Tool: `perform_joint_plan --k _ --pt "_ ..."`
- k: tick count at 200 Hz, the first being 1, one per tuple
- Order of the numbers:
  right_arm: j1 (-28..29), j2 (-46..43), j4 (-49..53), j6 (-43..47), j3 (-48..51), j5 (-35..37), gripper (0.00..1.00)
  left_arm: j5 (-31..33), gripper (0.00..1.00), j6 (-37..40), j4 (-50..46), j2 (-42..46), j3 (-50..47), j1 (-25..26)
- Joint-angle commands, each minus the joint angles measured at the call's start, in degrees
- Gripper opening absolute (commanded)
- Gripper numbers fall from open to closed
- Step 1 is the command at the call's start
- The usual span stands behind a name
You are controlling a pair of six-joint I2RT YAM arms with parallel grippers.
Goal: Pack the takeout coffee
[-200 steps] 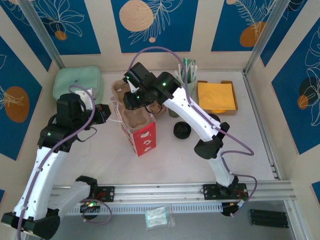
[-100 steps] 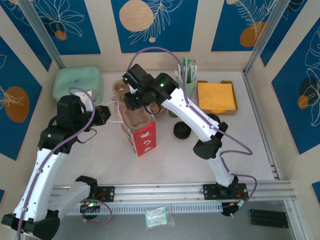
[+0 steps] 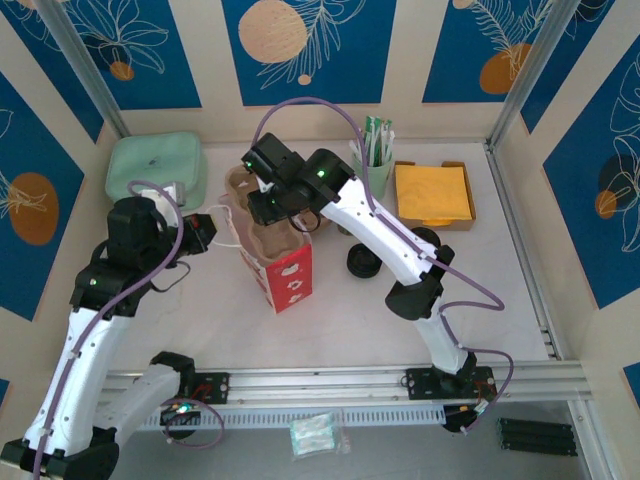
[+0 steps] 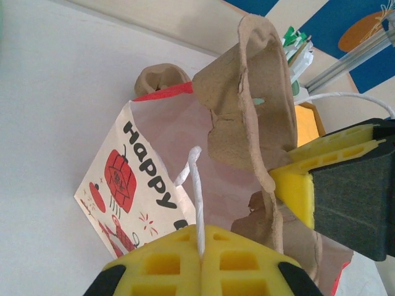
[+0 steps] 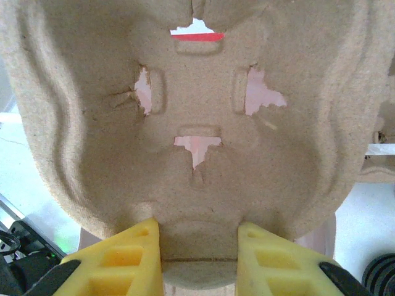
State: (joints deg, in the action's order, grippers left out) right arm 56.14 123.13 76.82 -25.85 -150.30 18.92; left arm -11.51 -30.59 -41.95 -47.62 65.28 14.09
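**A:** Where do you see trouble?

**B:** Start with your left gripper (image 4: 200, 262). Its fingers are pressed together on the white string handle (image 4: 197, 185) of the paper bag (image 4: 123, 179). That thin loop is all that holds the mouth open. Pull harder and the string may slip out or tear from the paper, and the mouth would sag shut.

**A:** And the right side?

**B:** Your right gripper (image 5: 200, 253) pinches a ridge at the edge of the pulp carrier (image 5: 197, 92), which sits tilted at the bag's mouth. The carrier looks about as wide as the opening. If you push it down at a slant, a corner may catch the rim and crumple it. It could also tip the bag over, since nothing seems to weigh it down.

**A:** Where is the takeout coffee?

**B:** I cannot place it for certain. From above, your right arm (image 3: 385, 235) covers the ground just behind the bag. The carrier well facing the right wrist camera holds no cup, and bag paper shows through its slits. A carrier seated crooked would make a cup lean and spill.

**A:** Anything nearby?

**B:** The loose black lids (image 3: 363, 262) lie close to your right arm. A wide swing could scatter them.
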Motion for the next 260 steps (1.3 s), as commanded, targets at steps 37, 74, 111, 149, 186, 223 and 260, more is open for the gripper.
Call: perform_joint_plan --k 37,74,111,149,186,223,260 --pt "1.04 0.57 2.83 0.27 0.37 -0.57 0.27 0.70 0.00 -0.83 0.57 1.03 -0.43 -0.54" --pt "1.09 1.12 4.38 -0.04 0.44 -0.77 0.27 1.04 0.00 -0.88 0.41 1.29 -0.49 -0.54" --pt "1.36 1.75 5.16 0.01 0.39 -1.25 0.26 1.09 0.00 -0.88 0.23 1.38 -0.55 -0.51" --pt "1.87 1.98 5.91 0.88 0.76 -1.55 0.24 1.31 0.00 -0.79 0.12 1.36 -0.50 -0.53" --pt "1.97 2.07 6.12 1.14 1.89 -2.00 0.24 1.14 0.00 -0.80 0.43 1.12 -0.59 -0.54" --pt "2.03 2.85 7.05 1.06 1.96 -2.34 0.24 1.14 0.00 -0.96 0.56 1.07 -0.52 -0.47" --pt "2.11 3.78 7.72 0.82 2.03 -2.32 0.24 1.05 0.00 -1.04 0.64 1.03 -0.18 -0.47"
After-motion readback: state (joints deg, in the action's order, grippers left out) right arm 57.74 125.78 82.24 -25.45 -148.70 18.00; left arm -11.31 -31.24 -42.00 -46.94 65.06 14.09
